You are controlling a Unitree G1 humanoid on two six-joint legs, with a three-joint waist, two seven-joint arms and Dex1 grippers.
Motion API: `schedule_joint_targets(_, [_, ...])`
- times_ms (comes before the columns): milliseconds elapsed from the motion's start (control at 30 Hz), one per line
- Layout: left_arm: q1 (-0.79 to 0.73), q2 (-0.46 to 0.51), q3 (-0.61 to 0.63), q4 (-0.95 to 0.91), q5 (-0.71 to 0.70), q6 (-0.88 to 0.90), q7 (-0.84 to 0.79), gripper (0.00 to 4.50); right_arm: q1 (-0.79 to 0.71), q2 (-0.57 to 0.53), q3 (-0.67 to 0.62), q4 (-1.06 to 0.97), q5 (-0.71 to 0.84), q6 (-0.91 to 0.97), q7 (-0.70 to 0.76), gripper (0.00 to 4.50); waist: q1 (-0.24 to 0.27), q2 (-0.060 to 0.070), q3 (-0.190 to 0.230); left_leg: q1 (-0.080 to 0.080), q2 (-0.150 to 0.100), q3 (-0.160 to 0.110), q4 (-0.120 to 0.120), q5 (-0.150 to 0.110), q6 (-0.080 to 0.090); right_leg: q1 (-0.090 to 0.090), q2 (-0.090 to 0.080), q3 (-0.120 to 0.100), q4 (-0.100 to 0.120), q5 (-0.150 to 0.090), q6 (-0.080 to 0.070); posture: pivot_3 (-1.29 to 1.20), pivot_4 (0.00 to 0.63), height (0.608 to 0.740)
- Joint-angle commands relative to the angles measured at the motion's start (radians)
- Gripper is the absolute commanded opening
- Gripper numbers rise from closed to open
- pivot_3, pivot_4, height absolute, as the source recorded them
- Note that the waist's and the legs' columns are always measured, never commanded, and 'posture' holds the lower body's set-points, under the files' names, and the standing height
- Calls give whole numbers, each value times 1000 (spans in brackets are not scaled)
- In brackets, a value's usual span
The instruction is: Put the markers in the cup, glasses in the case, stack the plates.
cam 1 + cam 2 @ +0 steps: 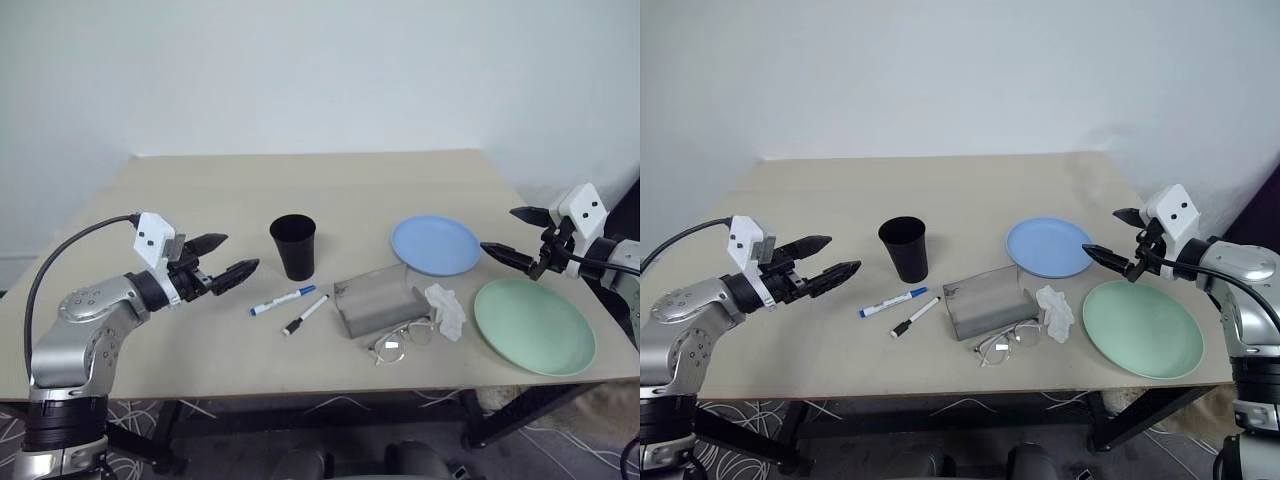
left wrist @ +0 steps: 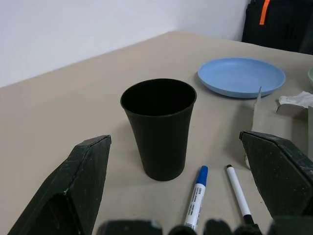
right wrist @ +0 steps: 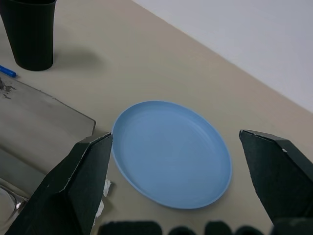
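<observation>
Your left gripper (image 1: 225, 258) hangs wide open and empty over the beige table (image 1: 200, 200), aimed at the black tapered plastic cup (image 1: 293, 246). Just in front of that cup lie 2 white markers, the blue-capped one (image 1: 282, 300) and the black-capped one (image 1: 306, 314), side by side. Your right gripper (image 1: 515, 235) is spread open too, holding nothing, beside the round light blue plate (image 1: 435, 245), with the larger mint green plate (image 1: 534, 326) close by. The grey felt case (image 1: 378, 302) sits open mid-table; the wire-framed glasses (image 1: 403, 341) rest against its front, touching a crumpled white tissue (image 1: 446, 309).
</observation>
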Motion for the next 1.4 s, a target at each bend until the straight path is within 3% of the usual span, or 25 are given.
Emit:
schedule_joint_targets(33, [-19, 1, 14, -28, -17, 0, 5, 4477, 8, -14, -45, -55, 17, 9, -13, 4500, 0, 0, 0, 0, 0, 0, 0, 0, 0, 0, 0, 0, 0, 0, 0, 0, 0, 727])
schedule_joint_targets(400, [-27, 1, 18, -21, -14, -5, -4, 4477, 31, -31, -84, -51, 28, 53, -22, 4500, 0, 0, 0, 0, 0, 1, 0, 0, 0, 0, 0, 0, 0, 0, 0, 0, 0, 727])
schedule_joint_targets(867, [74, 42, 28, -50, -14, -37, -91, 4477, 147, -130, -169, 64, 46, 66, 64, 4500, 0, 0, 0, 0, 5, 4, 0, 0, 0, 0, -1, 0, -1, 0, 0, 0, 0, 727])
schedule_joint_targets(1400, [85, 12, 20, -92, -18, -57, -95, 4477, 150, -149, -175, 352, 16, 38, 93, 4500, 0, 6, 1, -1, 21, 29, 8, -1, 0, -3, 0, -11, -15, 0, 0, 0, 0, 727])
